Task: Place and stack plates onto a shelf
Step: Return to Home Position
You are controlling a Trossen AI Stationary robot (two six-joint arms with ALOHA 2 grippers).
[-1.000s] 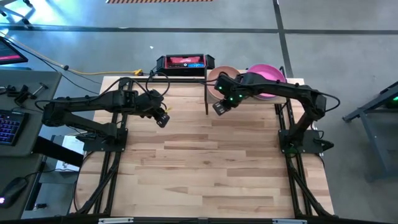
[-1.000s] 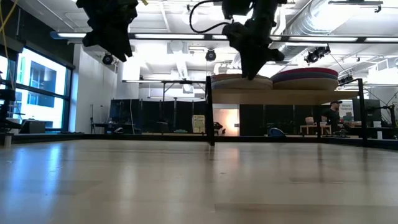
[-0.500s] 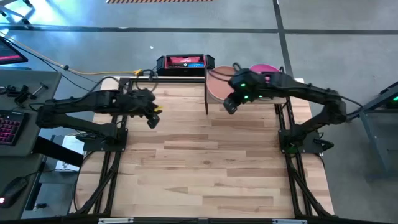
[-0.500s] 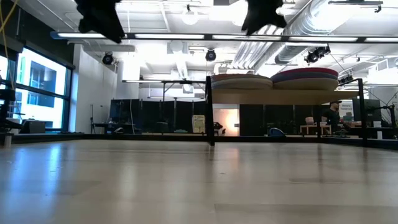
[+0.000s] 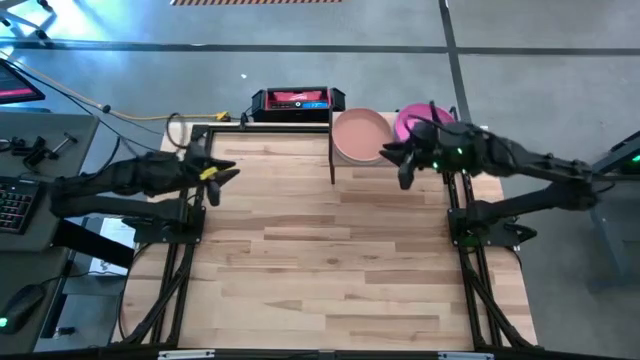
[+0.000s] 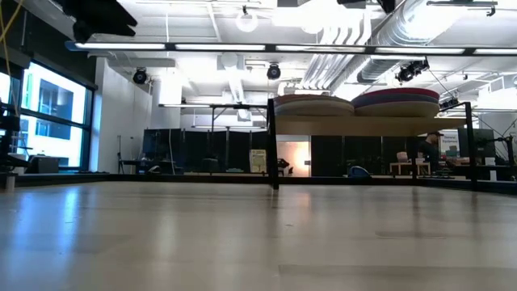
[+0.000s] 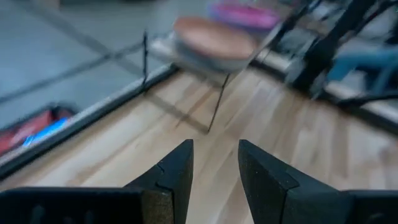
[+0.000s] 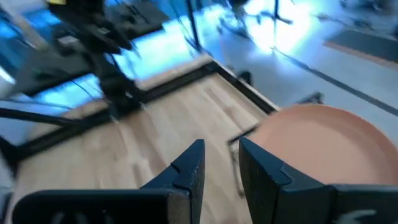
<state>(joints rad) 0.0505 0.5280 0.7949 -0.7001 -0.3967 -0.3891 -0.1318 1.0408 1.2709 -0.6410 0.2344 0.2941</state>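
The shelf (image 6: 367, 126) stands at the table's far edge on thin black legs. Two stacks of plates rest on its board: one topped by a terracotta plate (image 5: 360, 135), one topped by a pink plate (image 5: 410, 118), part of which my right arm hides. My left gripper (image 5: 222, 177) hovers over the table's far left, open, with nothing between its fingers (image 7: 180, 168). My right gripper (image 5: 403, 174) hangs in front of the shelf's right half, open and empty, a narrow gap between its fingers (image 8: 193, 168). In the right wrist view the terracotta plate (image 8: 323, 143) lies just ahead.
A red and black device (image 5: 297, 100) sits behind the table's far edge, left of the shelf. The light-wood tabletop (image 5: 330, 260) stretches from the shelf to the near edge. A desk with a keyboard (image 5: 15, 200) stands off the left side. A person (image 6: 436, 147) is far back in the room.
Both arms have drawn back from the shelf. My left gripper has gone toward the table's left edge. My right gripper has gone toward the right edge and risen out of the low view. Both have tipped from pointing down to nearer level. The plate stacks have stayed put.
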